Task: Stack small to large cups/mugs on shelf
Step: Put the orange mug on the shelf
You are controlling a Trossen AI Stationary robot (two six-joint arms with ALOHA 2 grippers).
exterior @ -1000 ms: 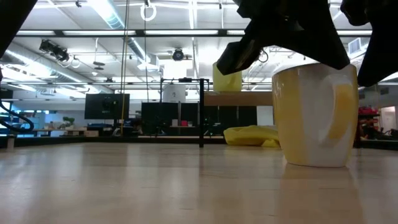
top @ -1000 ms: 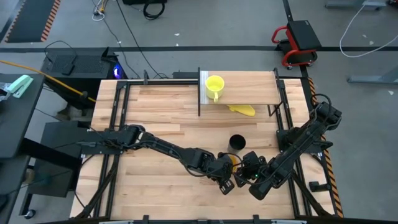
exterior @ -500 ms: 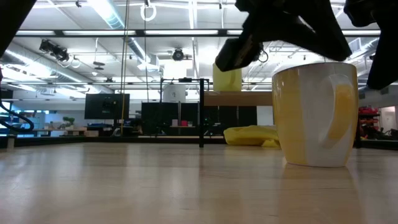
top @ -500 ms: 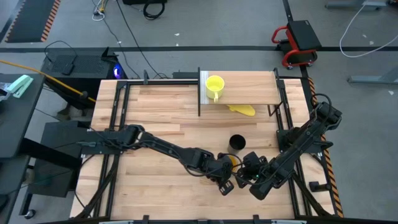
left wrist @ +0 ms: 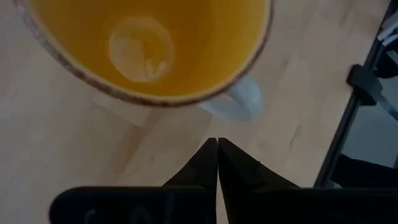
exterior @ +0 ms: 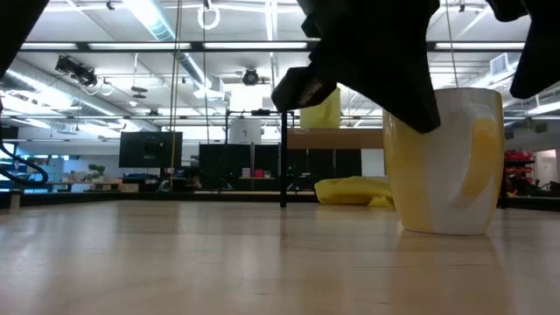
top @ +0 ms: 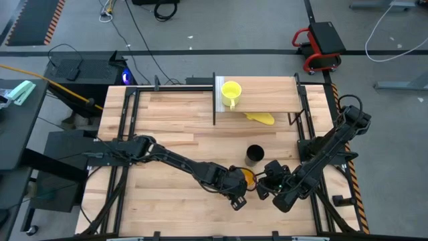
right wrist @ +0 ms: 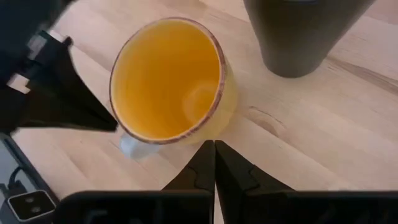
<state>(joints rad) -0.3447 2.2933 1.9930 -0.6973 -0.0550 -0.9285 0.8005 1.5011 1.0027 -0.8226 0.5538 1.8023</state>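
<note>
Shelf: I see the narrow pale wooden shelf on black posts (top: 264,94) at the table's far edge.
Black cup: the tall black handleless cup (top: 255,154) stands mid-table, near the orange mug.
Orange mug: the orange mug with white handle (top: 249,177) sits upright between both grippers.
Yellow mug: the small yellow mug (top: 231,90) rests on the shelf.
Left gripper (top: 235,198): fingers pressed together, empty, just beside the handle.
Right gripper (top: 263,188): fingers pressed together, empty, beside the mug.
</note>
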